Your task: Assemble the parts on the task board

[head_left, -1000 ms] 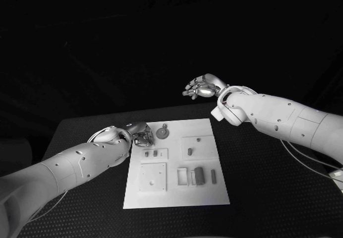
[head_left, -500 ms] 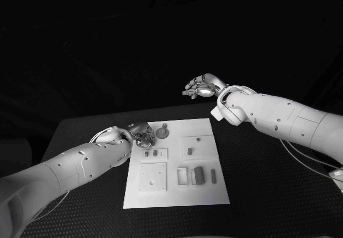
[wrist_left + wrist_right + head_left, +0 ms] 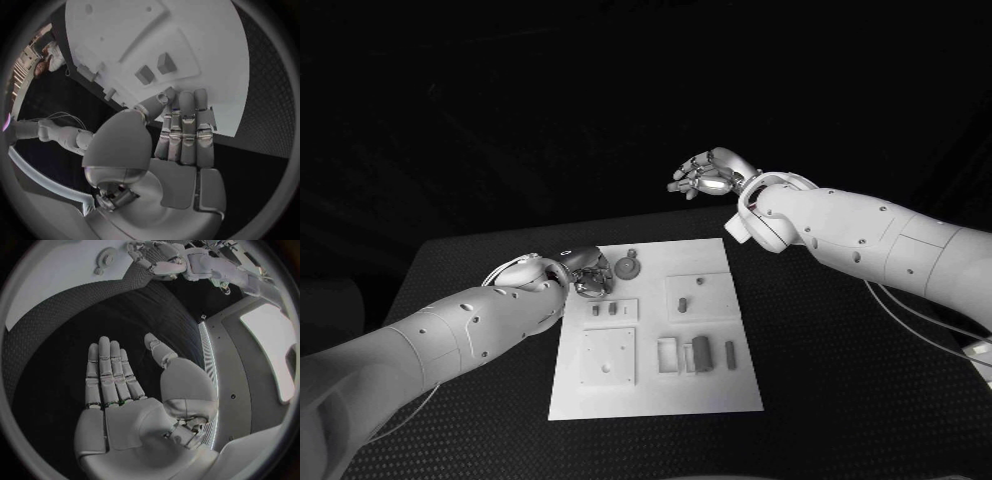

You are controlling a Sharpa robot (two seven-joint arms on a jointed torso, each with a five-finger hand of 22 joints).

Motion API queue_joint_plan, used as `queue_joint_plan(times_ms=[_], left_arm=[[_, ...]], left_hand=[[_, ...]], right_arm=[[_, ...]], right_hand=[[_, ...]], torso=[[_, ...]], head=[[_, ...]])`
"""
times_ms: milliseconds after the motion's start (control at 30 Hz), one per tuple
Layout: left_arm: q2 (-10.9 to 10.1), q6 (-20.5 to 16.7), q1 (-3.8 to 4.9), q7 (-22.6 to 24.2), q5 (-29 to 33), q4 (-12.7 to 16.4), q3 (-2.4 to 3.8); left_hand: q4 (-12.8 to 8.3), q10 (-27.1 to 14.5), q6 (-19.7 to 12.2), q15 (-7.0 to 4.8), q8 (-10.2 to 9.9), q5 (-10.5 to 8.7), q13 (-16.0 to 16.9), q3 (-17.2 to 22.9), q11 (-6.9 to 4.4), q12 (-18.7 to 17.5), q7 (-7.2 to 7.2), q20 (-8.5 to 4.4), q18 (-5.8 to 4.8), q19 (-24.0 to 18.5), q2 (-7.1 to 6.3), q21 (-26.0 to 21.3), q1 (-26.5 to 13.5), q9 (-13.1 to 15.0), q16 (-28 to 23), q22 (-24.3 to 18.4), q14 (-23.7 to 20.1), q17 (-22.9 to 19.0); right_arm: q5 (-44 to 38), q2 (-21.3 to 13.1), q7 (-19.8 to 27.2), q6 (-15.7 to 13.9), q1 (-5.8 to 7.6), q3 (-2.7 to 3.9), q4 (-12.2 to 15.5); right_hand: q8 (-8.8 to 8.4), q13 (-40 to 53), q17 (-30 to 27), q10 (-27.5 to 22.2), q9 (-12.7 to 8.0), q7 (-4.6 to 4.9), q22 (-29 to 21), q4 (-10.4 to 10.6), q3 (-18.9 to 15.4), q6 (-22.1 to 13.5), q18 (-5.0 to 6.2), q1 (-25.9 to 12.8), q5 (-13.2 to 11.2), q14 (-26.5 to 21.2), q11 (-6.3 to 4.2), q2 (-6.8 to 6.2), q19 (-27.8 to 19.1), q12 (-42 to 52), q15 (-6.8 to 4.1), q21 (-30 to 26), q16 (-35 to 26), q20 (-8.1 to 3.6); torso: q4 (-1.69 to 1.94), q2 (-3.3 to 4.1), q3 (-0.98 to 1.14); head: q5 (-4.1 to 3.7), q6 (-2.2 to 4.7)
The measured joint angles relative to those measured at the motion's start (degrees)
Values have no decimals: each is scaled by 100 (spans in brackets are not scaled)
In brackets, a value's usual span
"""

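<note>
No legible writing anywhere. Task board (image 3: 653,330): flat white rectangular plate, mid tabletop (image 3: 848,390), which is black and finely dimpled. Small grey parts (image 3: 701,351) sit in the board's recesses. Left hand (image 3: 587,272) hovers over the board's far-left corner, fingers curled, apparently grasping something. Right hand (image 3: 711,175) beyond the board's far edge, raised, released, empty.

Left hand (image 3: 587,272) low, apparently grasping something; right hand (image 3: 710,175) raised, fingers (image 3: 106,372) straight.
</note>
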Motion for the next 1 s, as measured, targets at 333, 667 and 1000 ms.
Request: queue_joint_plan(times_ms=[333,667,1000], left_arm=[[71,-42,-20,-20,-122,-79,-62],[66,-127,-41,-2,-110,-79,-72],[39,-135,-60,32,-34,-65,-81]], left_hand=[[-1,0,15,0,-3,0,3,7,0,0,-12,0,0,0,-1,0,1,-4,0,9,0,8],[-3,-102,-85,2,-84,1,-41,8,42,-169,95,1,0,-1,-24,-21,-18,-44,0,56,-1,48],[26,-285,-625,89,-334,1,-48,-10,87,-276,270,41,7,-40,-139,-87,-8,-178,0,107,-91,127]], right_arm=[[1,12,1,0,0,0,0],[4,20,2,0,0,0,-9],[6,16,3,0,0,0,-15]], right_hand=[[0,-5,7,0,1,0,0,0,0,0,0,0,0,-1,0,0,0,0,-1,0,0,0],[0,-11,11,0,-1,0,-1,0,0,0,0,0,0,-2,0,0,0,0,-2,0,-22,0],[0,-26,20,0,-4,0,4,0,0,0,0,24,0,-2,0,-24,0,0,-2,0,-47,-1]], torso=[[-1,1,-1],[-1,2,-2],[-1,2,-2]], head=[[0,-2],[-10,7],[-16,4]])
